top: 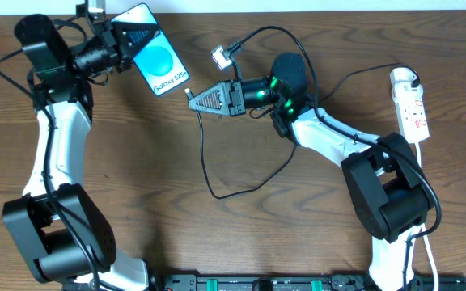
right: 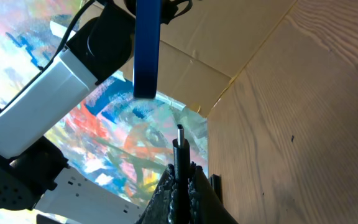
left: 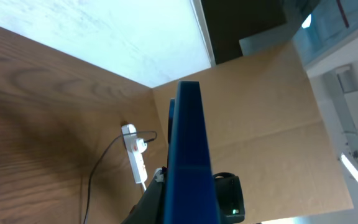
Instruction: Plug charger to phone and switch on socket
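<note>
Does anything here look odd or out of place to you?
Only the phone: it is off the table, held tilted in the left fingers. The right fingers pinch the charger tip, aimed at it but apart. Nothing looks spilled or damaged.

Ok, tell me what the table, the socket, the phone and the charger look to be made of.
The table looks like wood or wood-look laminate, matte, with visible grain. The socket looks like smooth white moulded plastic. The phone has a glossy front lit blue, likely glass; its frame I cannot tell. The charger has a black lead, probably rubber or plastic, and a tip that looks metallic.
</note>
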Action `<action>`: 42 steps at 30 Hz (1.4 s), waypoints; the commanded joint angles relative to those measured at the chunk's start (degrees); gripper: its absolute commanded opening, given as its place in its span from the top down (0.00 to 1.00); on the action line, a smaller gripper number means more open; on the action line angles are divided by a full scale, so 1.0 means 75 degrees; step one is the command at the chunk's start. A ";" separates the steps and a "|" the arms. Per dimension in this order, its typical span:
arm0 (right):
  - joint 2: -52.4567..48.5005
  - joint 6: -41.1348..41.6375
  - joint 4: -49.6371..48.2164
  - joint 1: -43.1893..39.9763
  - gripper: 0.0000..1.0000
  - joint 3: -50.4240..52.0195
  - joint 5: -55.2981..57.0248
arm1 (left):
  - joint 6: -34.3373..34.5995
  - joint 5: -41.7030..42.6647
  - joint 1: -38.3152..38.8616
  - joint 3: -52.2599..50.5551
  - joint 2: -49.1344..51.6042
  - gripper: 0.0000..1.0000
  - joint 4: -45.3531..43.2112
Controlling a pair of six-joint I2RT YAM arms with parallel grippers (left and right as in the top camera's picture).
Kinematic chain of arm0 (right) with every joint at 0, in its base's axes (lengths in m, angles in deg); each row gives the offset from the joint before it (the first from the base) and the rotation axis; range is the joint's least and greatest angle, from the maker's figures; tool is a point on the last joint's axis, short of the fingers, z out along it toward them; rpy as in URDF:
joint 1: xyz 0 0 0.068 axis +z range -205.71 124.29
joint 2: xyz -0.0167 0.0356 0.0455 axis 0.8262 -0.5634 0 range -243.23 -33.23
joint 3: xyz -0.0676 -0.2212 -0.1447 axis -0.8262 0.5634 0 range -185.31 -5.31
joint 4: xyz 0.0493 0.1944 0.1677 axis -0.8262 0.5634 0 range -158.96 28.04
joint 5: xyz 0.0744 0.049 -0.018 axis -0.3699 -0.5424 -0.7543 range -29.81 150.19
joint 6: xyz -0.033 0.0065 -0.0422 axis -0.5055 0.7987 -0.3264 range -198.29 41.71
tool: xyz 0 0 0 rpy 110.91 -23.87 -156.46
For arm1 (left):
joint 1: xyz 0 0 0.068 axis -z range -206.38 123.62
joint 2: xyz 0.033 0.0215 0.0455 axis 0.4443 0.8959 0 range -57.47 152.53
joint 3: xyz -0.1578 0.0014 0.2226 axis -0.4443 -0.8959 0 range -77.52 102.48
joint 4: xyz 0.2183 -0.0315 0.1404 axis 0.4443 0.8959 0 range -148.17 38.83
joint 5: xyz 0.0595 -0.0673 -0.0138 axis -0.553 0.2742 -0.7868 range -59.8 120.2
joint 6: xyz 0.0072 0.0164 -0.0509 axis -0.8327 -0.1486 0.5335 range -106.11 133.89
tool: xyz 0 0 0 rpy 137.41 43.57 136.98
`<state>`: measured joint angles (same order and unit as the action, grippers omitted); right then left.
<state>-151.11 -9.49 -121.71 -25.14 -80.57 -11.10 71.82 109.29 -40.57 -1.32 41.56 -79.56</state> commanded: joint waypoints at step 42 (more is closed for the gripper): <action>0.0032 -0.0152 -0.0070 0.0041 0.99 -0.0055 -0.0085 | -0.1230 -0.0149 0.0417 0.0117 -0.0020 0.93 0.1020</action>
<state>-151.11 -9.52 -121.97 -24.07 -80.57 -12.61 62.97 107.34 -37.82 -1.32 41.56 -71.65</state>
